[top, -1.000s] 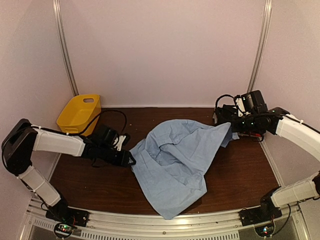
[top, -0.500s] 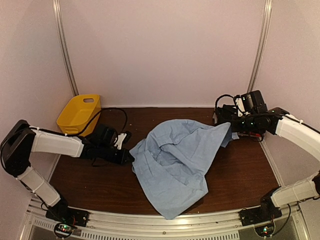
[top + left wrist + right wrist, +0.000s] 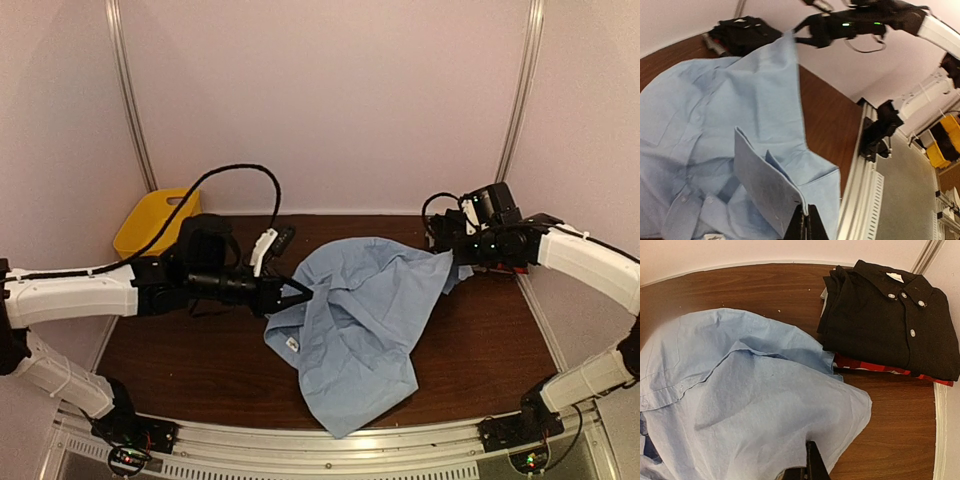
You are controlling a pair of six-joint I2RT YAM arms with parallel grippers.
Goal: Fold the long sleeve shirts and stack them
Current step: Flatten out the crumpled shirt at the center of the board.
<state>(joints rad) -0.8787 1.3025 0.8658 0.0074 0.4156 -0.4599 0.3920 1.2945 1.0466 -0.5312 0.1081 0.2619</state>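
Observation:
A light blue long sleeve shirt (image 3: pixel 360 320) lies crumpled across the middle of the table, stretched between both arms. My left gripper (image 3: pixel 300 293) is raised above the table and shut on a stiff folded edge of it (image 3: pixel 765 180), pinched between the fingertips (image 3: pixel 806 212). My right gripper (image 3: pixel 450 256) is shut on the shirt's far right corner, and the cloth (image 3: pixel 755 405) drapes over its fingertips (image 3: pixel 812 460). A folded black shirt with pale buttons (image 3: pixel 890 320) rests on a red-edged one (image 3: pixel 880 368) at the back right.
A yellow plastic basket (image 3: pixel 150 222) stands in the back left corner behind the left arm. A black cable (image 3: pixel 240 175) loops up over that arm. The metal rail (image 3: pixel 330 448) runs along the table's near edge.
My left gripper has shut on the shirt's left edge and risen up and to the right, lifting that edge off the table. The right arm has barely moved.

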